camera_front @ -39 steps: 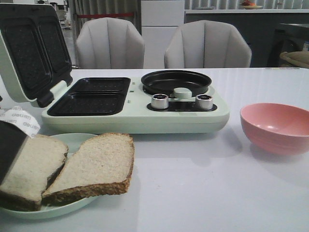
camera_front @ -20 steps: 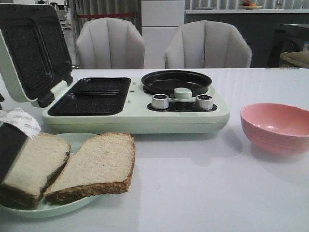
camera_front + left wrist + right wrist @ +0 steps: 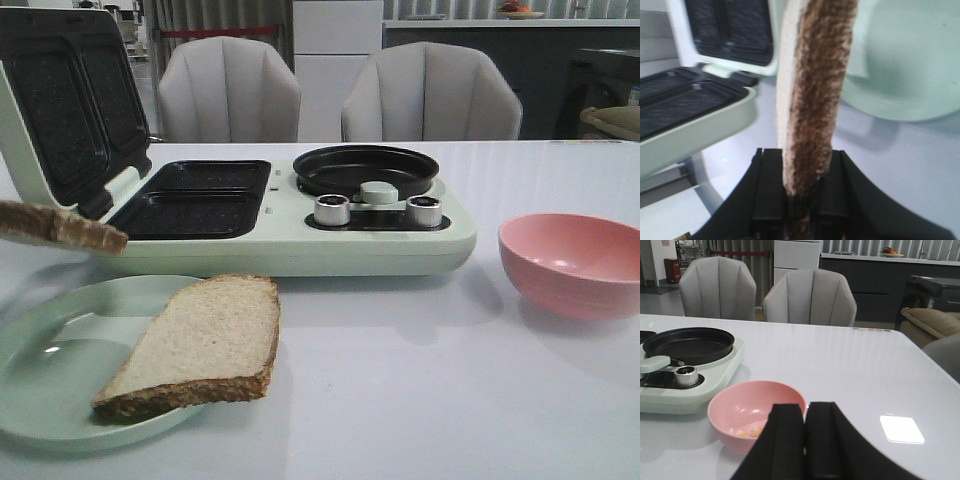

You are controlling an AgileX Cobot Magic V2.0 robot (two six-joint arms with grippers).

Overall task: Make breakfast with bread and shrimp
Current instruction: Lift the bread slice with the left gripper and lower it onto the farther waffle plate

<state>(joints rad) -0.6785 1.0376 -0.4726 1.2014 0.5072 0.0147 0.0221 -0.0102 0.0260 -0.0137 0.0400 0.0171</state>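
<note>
Your front view sits low at the table's near edge and looks forward across the white table [image 3: 420,390] toward two grey chairs [image 3: 430,92]. Your left wrist view looks out close along the left gripper [image 3: 801,207], over a slice of bread [image 3: 812,95] seen edge-on, and shares the sandwich maker [image 3: 695,107] and pale green plate [image 3: 910,65] with the front view. Your right wrist view rides above the right gripper [image 3: 805,440], faces the same chairs, and shares the pink bowl [image 3: 756,407] and round black pan [image 3: 687,344].
</note>
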